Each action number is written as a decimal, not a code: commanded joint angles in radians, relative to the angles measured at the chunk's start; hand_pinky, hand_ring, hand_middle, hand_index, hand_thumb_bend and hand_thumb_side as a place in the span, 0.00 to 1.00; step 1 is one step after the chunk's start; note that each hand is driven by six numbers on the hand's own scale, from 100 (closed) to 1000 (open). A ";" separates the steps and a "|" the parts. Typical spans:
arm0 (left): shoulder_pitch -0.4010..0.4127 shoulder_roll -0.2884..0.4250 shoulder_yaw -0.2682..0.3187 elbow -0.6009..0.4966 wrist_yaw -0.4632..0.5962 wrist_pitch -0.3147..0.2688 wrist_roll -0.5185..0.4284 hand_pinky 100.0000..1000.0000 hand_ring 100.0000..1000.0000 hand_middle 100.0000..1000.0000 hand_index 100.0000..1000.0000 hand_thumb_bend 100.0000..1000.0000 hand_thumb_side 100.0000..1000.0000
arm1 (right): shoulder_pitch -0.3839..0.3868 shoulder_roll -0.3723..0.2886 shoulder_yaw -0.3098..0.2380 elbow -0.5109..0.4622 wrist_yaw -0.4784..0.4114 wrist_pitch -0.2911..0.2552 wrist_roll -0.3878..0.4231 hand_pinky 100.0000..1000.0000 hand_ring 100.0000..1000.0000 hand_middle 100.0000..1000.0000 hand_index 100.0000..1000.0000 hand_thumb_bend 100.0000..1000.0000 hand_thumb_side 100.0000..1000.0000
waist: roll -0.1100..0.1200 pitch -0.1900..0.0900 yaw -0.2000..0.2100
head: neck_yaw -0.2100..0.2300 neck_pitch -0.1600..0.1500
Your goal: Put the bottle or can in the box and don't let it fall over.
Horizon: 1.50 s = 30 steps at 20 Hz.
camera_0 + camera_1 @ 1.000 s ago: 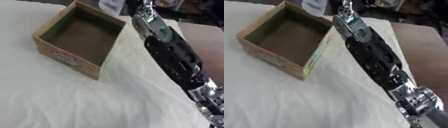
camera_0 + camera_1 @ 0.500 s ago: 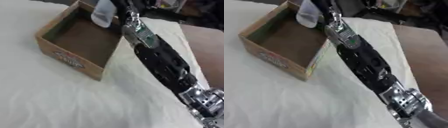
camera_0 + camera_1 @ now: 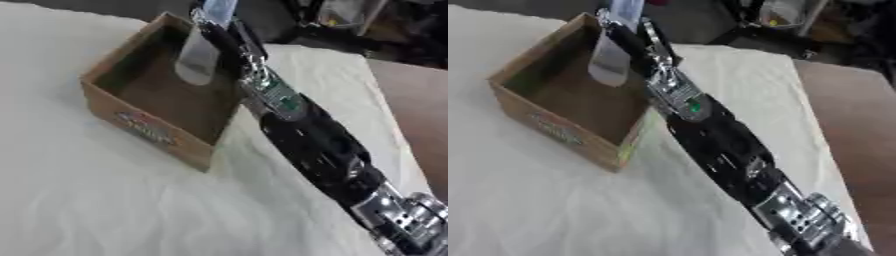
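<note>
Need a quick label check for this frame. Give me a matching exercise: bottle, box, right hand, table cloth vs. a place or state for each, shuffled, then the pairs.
Things:
1. bottle
2. box
3. right hand
4. white cloth

Places or states:
A. covers the table, under the box
B. open-topped, nothing resting on its floor
C. held tilted above the box's open top
D. curled round the bottle, at the box's far right corner

Pairs: 1-C, 2-B, 3-D, 4-A
</note>
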 commanded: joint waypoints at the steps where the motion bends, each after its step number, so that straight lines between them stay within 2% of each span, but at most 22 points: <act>1: -0.008 0.019 -0.002 -0.020 -0.001 -0.001 -0.003 1.00 1.00 1.00 0.71 0.32 0.52 | -0.010 -0.035 0.016 -0.065 0.051 0.030 0.048 1.00 1.00 1.00 0.99 0.00 0.56 | 0.008 -0.032 -0.005 | 0.004 -0.010; 6: 0.001 0.028 -0.003 -0.020 -0.005 0.000 -0.003 1.00 1.00 1.00 0.71 0.32 0.51 | 0.006 -0.047 0.034 -0.123 0.139 0.112 0.134 1.00 1.00 1.00 1.00 0.00 0.57 | 0.006 -0.046 -0.016 | -0.001 -0.005; 9: 0.004 0.031 -0.002 -0.020 -0.006 -0.001 -0.001 1.00 1.00 1.00 0.71 0.32 0.51 | 0.016 -0.029 -0.013 -0.136 0.315 0.160 0.298 1.00 1.00 1.00 1.00 0.00 0.60 | 0.007 -0.053 -0.021 | -0.005 0.005; 12: 0.009 0.035 -0.002 -0.020 -0.008 0.000 -0.001 1.00 1.00 1.00 0.71 0.32 0.51 | 0.020 -0.023 -0.037 -0.140 0.403 0.187 0.394 1.00 1.00 1.00 1.00 0.00 0.63 | 0.007 -0.057 -0.026 | -0.007 0.011; 14: 0.011 0.036 -0.002 -0.020 -0.009 0.000 -0.001 1.00 1.00 1.00 0.71 0.33 0.51 | 0.021 -0.023 -0.045 -0.142 0.440 0.202 0.431 1.00 1.00 1.00 1.00 0.00 0.62 | 0.005 -0.060 -0.028 | -0.007 0.015; 17: 0.014 0.038 -0.002 -0.020 -0.009 0.000 -0.001 1.00 1.00 1.00 0.71 0.33 0.51 | 0.022 -0.023 -0.052 -0.152 0.463 0.220 0.457 1.00 1.00 1.00 1.00 0.00 0.42 | 0.004 -0.063 -0.031 | -0.007 0.019; 19: 0.015 0.039 -0.002 -0.020 -0.010 0.000 -0.001 1.00 1.00 1.00 0.71 0.33 0.51 | 0.023 -0.023 -0.054 -0.153 0.463 0.230 0.468 1.00 1.00 1.00 1.00 0.00 0.48 | 0.004 -0.065 -0.032 | -0.007 0.021; 20: 0.016 0.039 -0.002 -0.020 -0.010 0.000 -0.001 1.00 1.00 1.00 0.71 0.33 0.51 | 0.025 -0.023 -0.054 -0.152 0.464 0.233 0.473 1.00 1.00 1.00 1.00 0.00 0.61 | 0.004 -0.065 -0.033 | -0.006 0.022; 21: 0.016 0.040 -0.001 -0.020 -0.010 0.000 0.000 1.00 1.00 1.00 0.71 0.33 0.51 | 0.027 -0.023 -0.054 -0.152 0.465 0.232 0.478 1.00 1.00 1.00 1.00 0.00 0.71 | 0.004 -0.066 -0.034 | -0.006 0.022; 25: 0.018 0.042 -0.001 -0.020 -0.012 0.000 0.001 1.00 1.00 1.00 0.71 0.33 0.50 | 0.036 -0.022 -0.055 -0.151 0.484 0.219 0.494 1.00 1.00 1.00 1.00 0.00 0.76 | 0.005 -0.068 -0.038 | -0.005 0.021; 30: 0.025 0.046 0.000 -0.020 -0.015 0.001 -0.002 1.00 1.00 1.00 0.71 0.33 0.50 | 0.053 -0.025 -0.062 -0.164 0.498 0.219 0.493 1.00 1.00 1.00 1.00 0.00 0.74 | 0.007 -0.073 -0.049 | -0.002 0.027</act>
